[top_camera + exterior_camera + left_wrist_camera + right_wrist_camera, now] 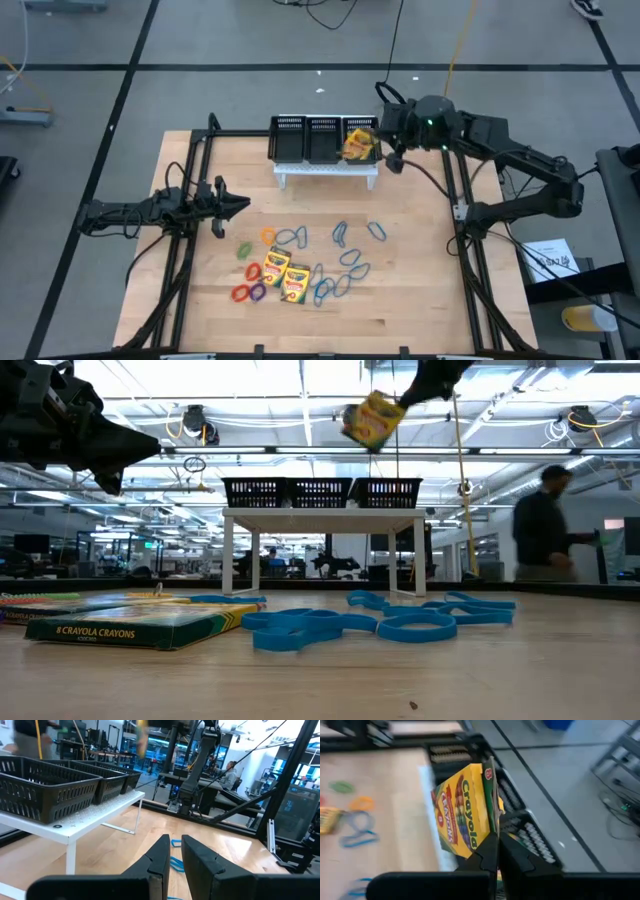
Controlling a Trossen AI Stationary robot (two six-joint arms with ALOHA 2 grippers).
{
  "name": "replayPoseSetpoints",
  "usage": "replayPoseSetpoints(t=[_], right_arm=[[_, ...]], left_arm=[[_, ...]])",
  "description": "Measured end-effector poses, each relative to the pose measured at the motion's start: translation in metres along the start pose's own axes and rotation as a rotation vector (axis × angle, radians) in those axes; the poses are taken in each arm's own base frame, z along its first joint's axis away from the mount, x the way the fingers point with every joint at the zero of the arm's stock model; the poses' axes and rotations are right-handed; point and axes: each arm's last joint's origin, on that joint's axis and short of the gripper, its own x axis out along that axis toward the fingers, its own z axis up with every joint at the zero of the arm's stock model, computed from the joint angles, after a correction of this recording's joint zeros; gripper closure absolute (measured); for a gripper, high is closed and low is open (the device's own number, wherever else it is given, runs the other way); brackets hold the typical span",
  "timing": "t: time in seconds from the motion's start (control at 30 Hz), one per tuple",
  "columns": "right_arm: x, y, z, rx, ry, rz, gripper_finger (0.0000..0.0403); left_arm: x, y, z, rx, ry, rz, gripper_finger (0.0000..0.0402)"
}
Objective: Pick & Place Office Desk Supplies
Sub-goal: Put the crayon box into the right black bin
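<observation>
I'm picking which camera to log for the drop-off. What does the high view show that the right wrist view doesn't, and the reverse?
Only high: both arms, the left gripper idle over the table's left side, two crayon boxes lying among loops.

Only right wrist: the Crayola lettering on the held box, pinched by its edge between the fingers.

Both: that box held by the right gripper over the organiser.

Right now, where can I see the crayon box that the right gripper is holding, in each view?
High view: crayon box over the black organiser, right compartment.
Low view: top centre, above the organiser.
Left wrist view: cannot tell.
Right wrist view: centre, pinched by the right gripper.
Shared landmark: the organiser.
</observation>
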Motion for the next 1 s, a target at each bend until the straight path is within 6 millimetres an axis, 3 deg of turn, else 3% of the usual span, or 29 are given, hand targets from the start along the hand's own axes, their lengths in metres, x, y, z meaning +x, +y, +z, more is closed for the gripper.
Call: replayPoseSetpoints(t=[0.3,0.43,1.0], right_arm=[[0.014,-0.025,-0.008,-0.129,0.084,-0.131,0.0403],[0.014,-0.022,-0.007,-0.205,0.081,-0.121,0.0403],[0.014,-0.008,-0.014,-0.229,0.156,-0.010,0.0403]], left_arm=[[0.000,0.000,0.000,0.000,0.000,0.000,0.0346],[0.000,0.000,0.000,0.000,0.000,0.000,0.0346],[0.000,0.000,0.000,0.000,0.000,0.000,0.0346]])
